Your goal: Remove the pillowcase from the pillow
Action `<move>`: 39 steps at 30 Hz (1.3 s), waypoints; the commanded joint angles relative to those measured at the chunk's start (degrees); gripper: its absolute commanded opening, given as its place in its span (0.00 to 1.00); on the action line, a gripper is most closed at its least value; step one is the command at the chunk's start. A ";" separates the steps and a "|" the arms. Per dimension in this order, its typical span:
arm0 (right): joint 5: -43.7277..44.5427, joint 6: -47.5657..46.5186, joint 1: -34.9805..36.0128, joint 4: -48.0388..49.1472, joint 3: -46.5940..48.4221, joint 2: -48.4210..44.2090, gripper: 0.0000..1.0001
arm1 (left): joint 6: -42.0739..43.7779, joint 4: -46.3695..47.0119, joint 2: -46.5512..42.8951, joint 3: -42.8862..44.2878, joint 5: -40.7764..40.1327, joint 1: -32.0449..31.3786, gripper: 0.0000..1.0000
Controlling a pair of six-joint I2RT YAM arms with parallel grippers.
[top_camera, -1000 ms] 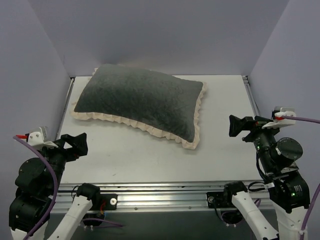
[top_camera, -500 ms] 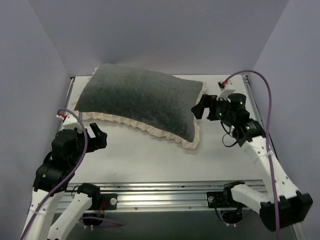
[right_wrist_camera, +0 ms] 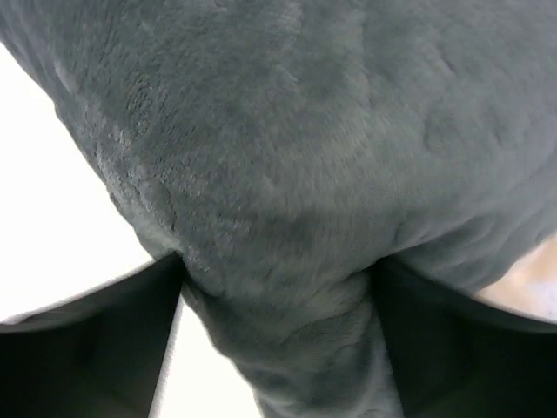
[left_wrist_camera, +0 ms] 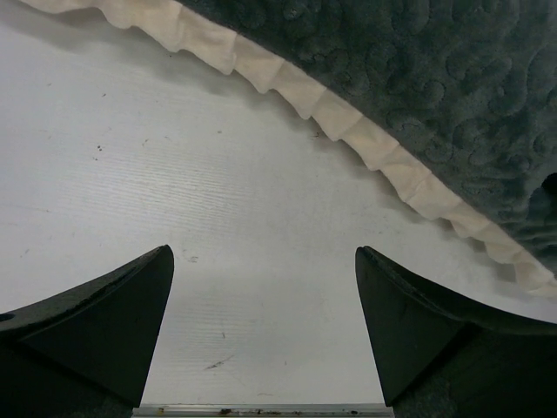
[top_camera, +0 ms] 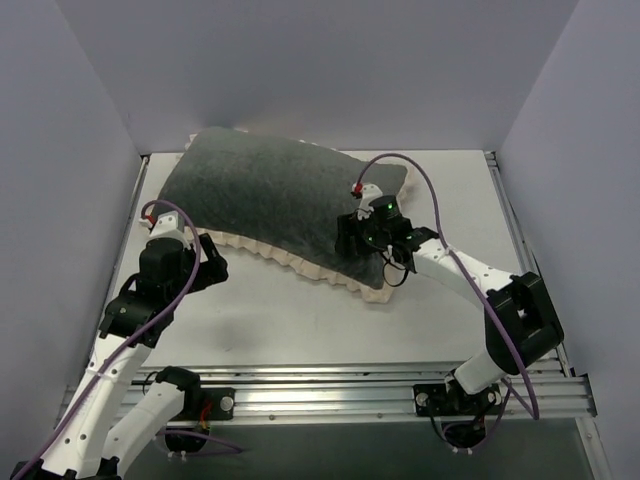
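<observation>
1. The right gripper has its fingers on either side of a bunched ridge of the pillowcase. The dark velvety cloth fills the gap, so I read it as still closing on the cover.
2. Change: a second ago this arm was folded back, well apart from the pillowcase. It now sits on the pillowcase's right end, near the near-right frill corner.
3. The left gripper has its jaws apart, with only bare table between them. The frill lies just ahead, untouched.
4. Change: this arm was also folded back. It is now just beside the pillowcase's near-left edge.
5. The pillowcase lies dark face up. The pillow is hidden inside it, so the cover is fully on.
6. Judgement: the approach is done and the first pinch is being made. Pulling has not started, and the left jaws look set to hold the near-left edge while the right draws the cover off.
</observation>
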 commanded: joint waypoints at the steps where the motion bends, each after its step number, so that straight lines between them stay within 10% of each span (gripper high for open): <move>1: 2.93 -0.29 5.23 5.46 -2.60 1.17 0.66 | -2.82 4.31 -0.35 -0.81 -0.82 -0.04 0.94; 6: 5.91 4.28 13.20 7.84 -8.84 -0.31 0.12 | -3.00 4.23 -0.26 -1.08 -1.35 -0.04 0.94; 12: 12.68 12.89 27.89 2.84 -9.55 -7.07 0.00 | -4.05 4.93 0.88 -1.70 -1.18 -0.04 0.94; 24: 17.87 9.22 35.57 -17.46 8.72 -10.07 0.71 | -3.43 5.64 4.92 0.32 -2.93 0.05 0.94; 39: -4.25 5.16 1.98 -8.34 11.29 1.43 0.79 | -3.08 15.03 25.54 7.44 1.28 0.84 0.94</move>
